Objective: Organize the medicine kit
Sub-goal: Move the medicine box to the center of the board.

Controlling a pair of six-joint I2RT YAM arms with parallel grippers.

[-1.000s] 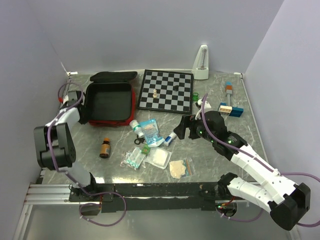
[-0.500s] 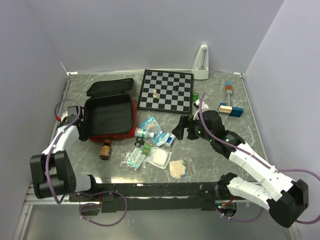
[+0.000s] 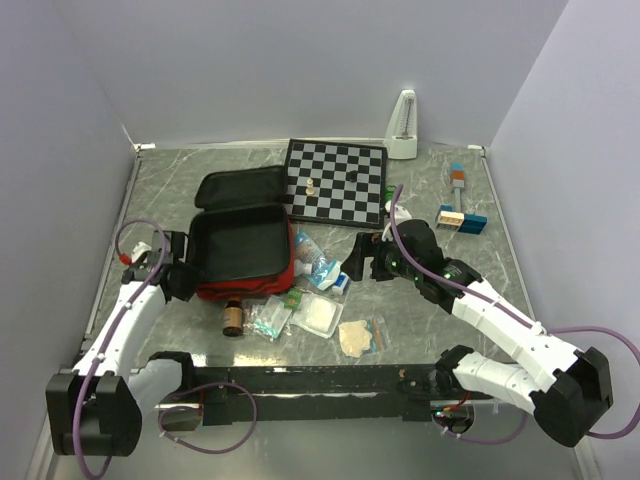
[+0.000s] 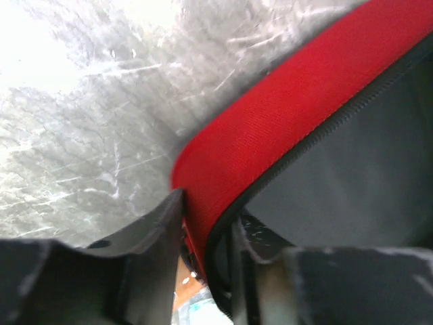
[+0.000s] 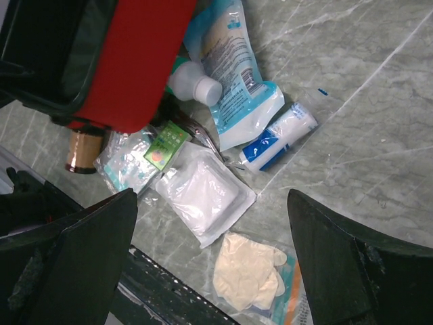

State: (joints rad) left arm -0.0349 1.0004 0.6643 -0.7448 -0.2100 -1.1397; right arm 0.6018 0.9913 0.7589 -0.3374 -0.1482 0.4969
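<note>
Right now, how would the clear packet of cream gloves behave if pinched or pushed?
The glove packet probably flops: thin film over soft folded gloves. Its glossy wrap may slip. Lying flat and seemingly light, it would likely slide, not tip.

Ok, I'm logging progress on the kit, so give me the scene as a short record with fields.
kit: open, lid back, nothing seen inside
left claw: astride kit's left wall; grip unclear
right claw: open, empty, above supplies
supplies outside kit: bottle, gauze, gloves, bandage roll
chessboard: right of the lid
</note>
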